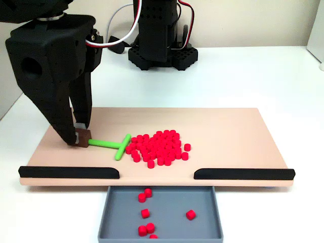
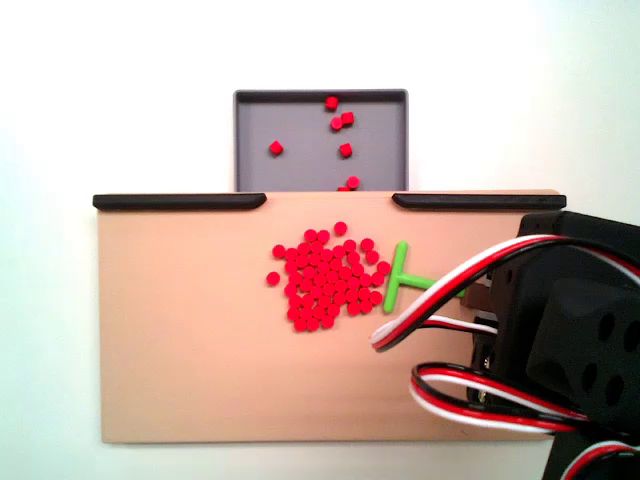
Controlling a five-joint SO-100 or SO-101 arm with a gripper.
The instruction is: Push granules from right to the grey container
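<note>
**Pile sits beside my pusher, tray lies across the push line**

My black two-finger gripper [image 1: 80,137] has its fingers clamped narrow on the handle end of a green T-shaped plastic pusher [image 1: 112,145]. In a fixed view the crossbar touches the left edge of the heap of small bright red plastic granules [image 1: 158,148], so the pile lies to the right of my fingers, along the pusher's long axis. The shallow rectangular grey plastic container [image 1: 162,230] sits below the tan flat board [image 1: 228,131], at the gap between its two black strips (a few granules already inside). I judge the sweep must turn toward that gap, not straight along the handle
</note>
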